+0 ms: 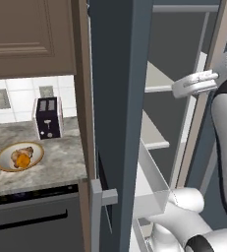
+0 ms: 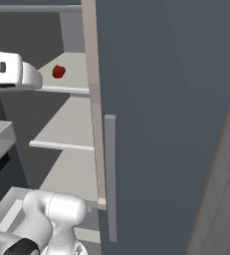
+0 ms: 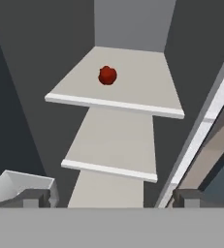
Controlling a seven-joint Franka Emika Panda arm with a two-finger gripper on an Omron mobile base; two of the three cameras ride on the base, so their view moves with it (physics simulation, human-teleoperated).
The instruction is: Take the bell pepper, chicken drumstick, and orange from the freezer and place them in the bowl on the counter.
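Judging by the bowl [image 1: 19, 156] near the counter's [image 1: 56, 165] front edge already holding the chicken drumstick [image 1: 26, 152] and orange [image 1: 21, 160], only the bell pepper [image 3: 107, 75] remains, on the top shelf in the freezer [image 1: 116, 98], ahead of the empty, wide-open gripper [image 3: 111, 198].

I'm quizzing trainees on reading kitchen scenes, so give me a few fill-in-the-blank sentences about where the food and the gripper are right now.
1. The bell pepper lies on the ____ of the pale shelves seen in the freezer.
2. The bowl on the counter stands in front of the dark ____.
3. The gripper has its jaws ____, apart from the pepper.
4. Of the three foods, the orange and the chicken drumstick already lie in the ____.

Missing words: top; toaster; open; bowl
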